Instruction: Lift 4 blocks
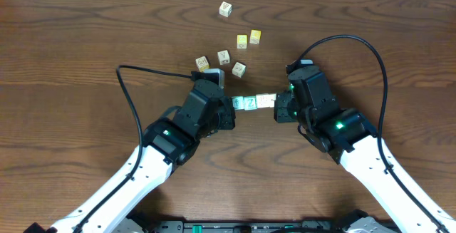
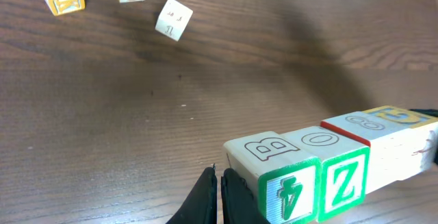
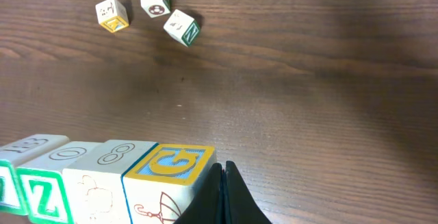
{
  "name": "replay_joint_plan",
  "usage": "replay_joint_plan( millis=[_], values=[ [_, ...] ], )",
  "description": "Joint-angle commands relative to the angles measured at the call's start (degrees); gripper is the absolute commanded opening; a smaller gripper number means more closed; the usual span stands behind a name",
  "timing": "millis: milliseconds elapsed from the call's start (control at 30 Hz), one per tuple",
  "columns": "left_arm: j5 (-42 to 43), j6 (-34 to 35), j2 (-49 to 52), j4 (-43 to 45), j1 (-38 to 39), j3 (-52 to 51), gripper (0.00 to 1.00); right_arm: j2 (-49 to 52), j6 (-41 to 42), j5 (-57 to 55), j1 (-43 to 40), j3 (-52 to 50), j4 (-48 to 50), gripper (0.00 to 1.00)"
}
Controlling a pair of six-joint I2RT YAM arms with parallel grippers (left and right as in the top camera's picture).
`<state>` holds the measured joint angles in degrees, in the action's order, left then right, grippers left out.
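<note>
Four blocks (image 1: 254, 102) form one tight row between my two grippers. In the left wrist view they run from a green 4 block (image 2: 287, 186) through a green Z block (image 2: 344, 179) and a white red-edged block (image 2: 366, 131) to a yellow-and-blue G block (image 2: 404, 116). My left gripper (image 2: 219, 176) is shut, its fingers pressed against the 4 block's end face. My right gripper (image 3: 223, 169) is shut too, its tips against the G block (image 3: 171, 166). The row hangs above the table.
Loose cubes lie on the wooden table behind the row: three pale printed ones (image 1: 224, 57) close by, two yellow-and-white cubes (image 1: 249, 38) further back, and one more pale cube (image 1: 226, 8) near the far edge. Black cables arc over both arms.
</note>
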<state>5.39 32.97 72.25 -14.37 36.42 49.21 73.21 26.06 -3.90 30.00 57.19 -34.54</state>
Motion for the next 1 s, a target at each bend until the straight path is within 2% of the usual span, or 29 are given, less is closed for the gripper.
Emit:
replay_joint_plan(
  millis=[0,967],
  values=[
    [11.91,-0.35,-1.70,3.08,2.93,4.33,0.07,0.17,0.02,17.88,4.98,1.70,1.70,0.01],
    [11.93,-0.35,-1.70,3.08,2.93,4.33,0.07,0.17,0.02,17.25,6.05,1.70,1.75,0.01]
  ],
)
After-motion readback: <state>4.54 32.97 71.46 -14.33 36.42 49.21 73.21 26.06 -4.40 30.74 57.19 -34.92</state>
